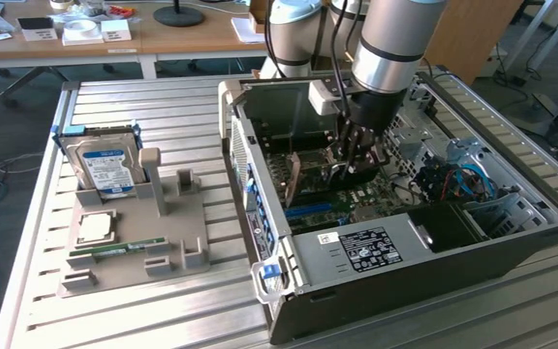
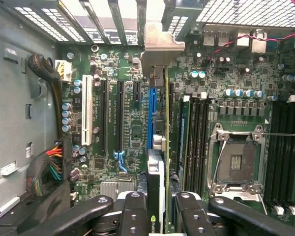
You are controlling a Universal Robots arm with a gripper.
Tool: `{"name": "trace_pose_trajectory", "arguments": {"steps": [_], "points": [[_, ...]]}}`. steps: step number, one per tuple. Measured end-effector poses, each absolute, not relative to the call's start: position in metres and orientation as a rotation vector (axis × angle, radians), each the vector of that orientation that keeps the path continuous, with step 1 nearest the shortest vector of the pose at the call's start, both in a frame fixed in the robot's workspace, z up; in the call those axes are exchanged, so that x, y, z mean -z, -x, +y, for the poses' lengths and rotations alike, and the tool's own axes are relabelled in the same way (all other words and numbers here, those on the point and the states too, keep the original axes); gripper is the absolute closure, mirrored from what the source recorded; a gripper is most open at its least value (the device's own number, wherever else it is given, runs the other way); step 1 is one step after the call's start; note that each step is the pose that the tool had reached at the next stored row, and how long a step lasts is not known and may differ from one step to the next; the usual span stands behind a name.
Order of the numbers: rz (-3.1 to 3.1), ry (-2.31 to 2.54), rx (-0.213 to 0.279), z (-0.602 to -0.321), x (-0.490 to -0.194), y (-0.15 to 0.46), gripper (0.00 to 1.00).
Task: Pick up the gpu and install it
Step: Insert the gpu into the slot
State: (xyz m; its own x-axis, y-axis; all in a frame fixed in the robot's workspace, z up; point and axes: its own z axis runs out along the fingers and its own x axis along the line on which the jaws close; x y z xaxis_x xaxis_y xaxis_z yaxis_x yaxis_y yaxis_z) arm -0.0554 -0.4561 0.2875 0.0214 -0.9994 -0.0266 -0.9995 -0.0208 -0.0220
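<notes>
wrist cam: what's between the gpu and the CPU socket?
A bank of long black memory slots runs between the gpu and the CPU socket, seen in the wrist view.

Matt black hand [image 2: 162, 201]; gpu [image 2: 156, 182] bracket dull bare metal; case [image 1: 473, 254] matt dark metal; table [image 1: 163, 313] ribbed brushed aluminium.

An open computer case [image 1: 405, 291] sits on the worktop [image 1: 163, 102] towards the exterior view's right edge. A holder [image 1: 124, 273] lies towards the left edge, with a hard drive [image 1: 104, 163] at its far end and a memory stick [image 1: 119, 251] nearer the front. In the case, the gpu [image 1: 295, 178] stands edge-on over the motherboard [image 2: 130, 128], between the pincer's [image 2: 160, 204] fingers.
</notes>
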Motion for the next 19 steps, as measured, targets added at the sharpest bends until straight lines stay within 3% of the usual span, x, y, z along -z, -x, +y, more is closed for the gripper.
{"name": "trace_pose_trajectory", "arguments": {"steps": [19], "points": [[2.174, 2.221, -0.005, -0.4588, -0.2847, 0.0562, 0.73]]}}
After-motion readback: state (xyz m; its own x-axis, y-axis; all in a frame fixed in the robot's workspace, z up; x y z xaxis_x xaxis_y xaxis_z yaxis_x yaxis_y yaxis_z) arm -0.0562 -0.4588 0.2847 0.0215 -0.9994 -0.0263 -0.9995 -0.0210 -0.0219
